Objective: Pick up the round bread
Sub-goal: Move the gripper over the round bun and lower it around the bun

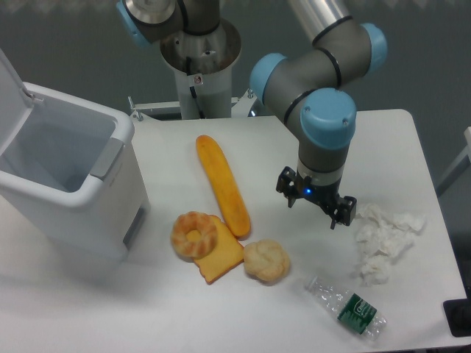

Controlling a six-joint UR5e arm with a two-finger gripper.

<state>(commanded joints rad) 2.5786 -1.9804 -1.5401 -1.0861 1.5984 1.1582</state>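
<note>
The end effector point(315, 204) hung spread and empty right of centre, above the worktop point(412, 147). The round bread point(266, 260) lay lower left of it, touching a toast slice point(218, 257), near the baguette point(222, 184); a descent centred on the bun should avoid both. A plastic bottle point(348, 307) lay lower right.

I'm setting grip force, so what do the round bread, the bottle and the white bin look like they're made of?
Round bread: matte, pale tan, lumpy; it could be real bread or a foam or plastic replica, the look leaves it open.
Bottle: thin clear plastic, glossy and crinkled, with a green label; likely crushes easily.
Bin: smooth white hard plastic with a grey handle trim, by its even sheen and moulded edges.
</note>
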